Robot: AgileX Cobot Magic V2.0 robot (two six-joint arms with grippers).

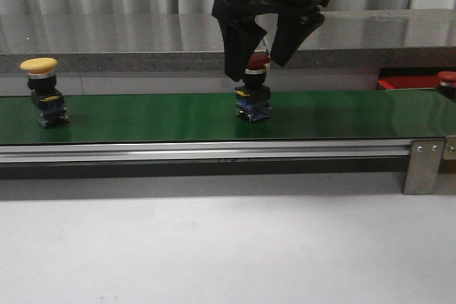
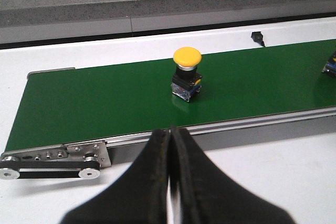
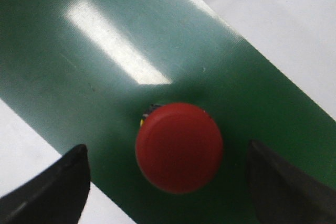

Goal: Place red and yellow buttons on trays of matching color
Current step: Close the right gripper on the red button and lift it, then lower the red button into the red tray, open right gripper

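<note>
A long green conveyor belt with an aluminium side rail runs across the white table. A small mushroom-shaped push button with a domed red cap and a dark body stands upright near the middle of the belt. The black right gripper hangs directly above it with its fingers spread wide, one on each side of the cap; in the right wrist view the red cap sits centred between the two fingertips, and clear gaps separate it from each, so no contact is made. A second push button, with a domed yellow cap and a dark body, stands upright on the left part of the belt, well apart from the red one. In the left wrist view the left gripper is off the belt on the near side of the rail, its fingers pressed together and holding nothing, and the yellow button lies ahead of it. At the far right a flat bright red plastic tray lies behind the belt; a further red-capped object stands at the frame edge, probably another button, though it is cut off.
</note>
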